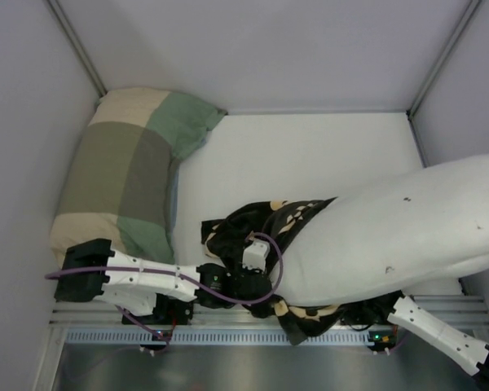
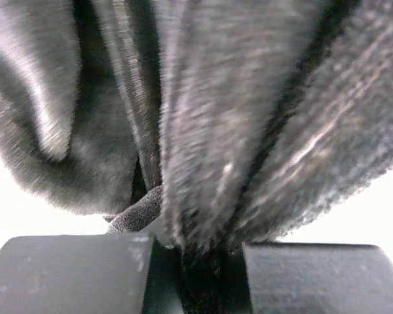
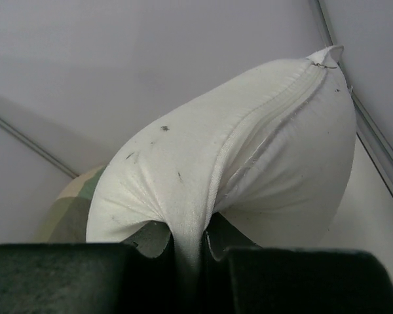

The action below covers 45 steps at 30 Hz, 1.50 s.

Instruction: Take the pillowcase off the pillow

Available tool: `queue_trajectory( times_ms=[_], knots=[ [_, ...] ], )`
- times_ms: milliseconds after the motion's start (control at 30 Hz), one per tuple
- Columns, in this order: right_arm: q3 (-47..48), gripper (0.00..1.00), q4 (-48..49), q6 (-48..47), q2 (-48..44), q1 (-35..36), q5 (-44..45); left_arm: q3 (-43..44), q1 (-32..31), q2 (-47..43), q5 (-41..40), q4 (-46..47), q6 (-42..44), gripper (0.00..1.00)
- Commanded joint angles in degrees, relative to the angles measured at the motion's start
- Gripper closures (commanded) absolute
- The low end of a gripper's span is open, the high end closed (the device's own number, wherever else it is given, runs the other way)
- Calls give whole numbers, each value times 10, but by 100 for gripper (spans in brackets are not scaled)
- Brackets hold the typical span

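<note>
The white pillow (image 1: 416, 228) is held up over the right side of the table, and its seamed end fills the right wrist view (image 3: 262, 144). The black pillowcase (image 1: 265, 220) with tan motifs is bunched around the pillow's left end, and a fold of it hangs below the near edge (image 1: 303, 319). My left gripper (image 2: 209, 252) is shut on a gathered fold of the pillowcase (image 2: 249, 131); from above it sits at the bunch's near left side (image 1: 246, 285). My right gripper (image 3: 193, 252) is shut on a pinch of pillow fabric. From above its fingers are out of view past the right edge.
A green, beige and olive patchwork pillow (image 1: 122, 187) leans in the back left corner. Grey walls close in the left, back and right sides. A metal rail (image 1: 228, 334) runs along the near edge. The right arm (image 1: 436, 330) reaches in from the bottom right.
</note>
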Motion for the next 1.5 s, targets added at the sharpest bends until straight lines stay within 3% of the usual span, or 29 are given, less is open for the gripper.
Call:
queue_trajectory(
  times_ms=[0,267,633,967,1267,1467],
  knots=[
    [80,100,224,-52,29,8,36,-39,6,-45,-23,-87,-34,100],
    [170,100,253,-92,79,15,26,-74,16,-81,-29,-111,-69,100],
    [196,100,306,-115,130,44,8,-41,34,-95,-75,-197,-128,100],
    [261,100,399,-172,234,57,-59,-48,42,-198,-121,-265,-196,100],
    [219,100,529,-229,300,57,-124,68,43,-261,-214,-375,-182,100],
    [220,100,659,-375,396,58,-144,114,47,-259,-236,-441,-191,100]
  ],
)
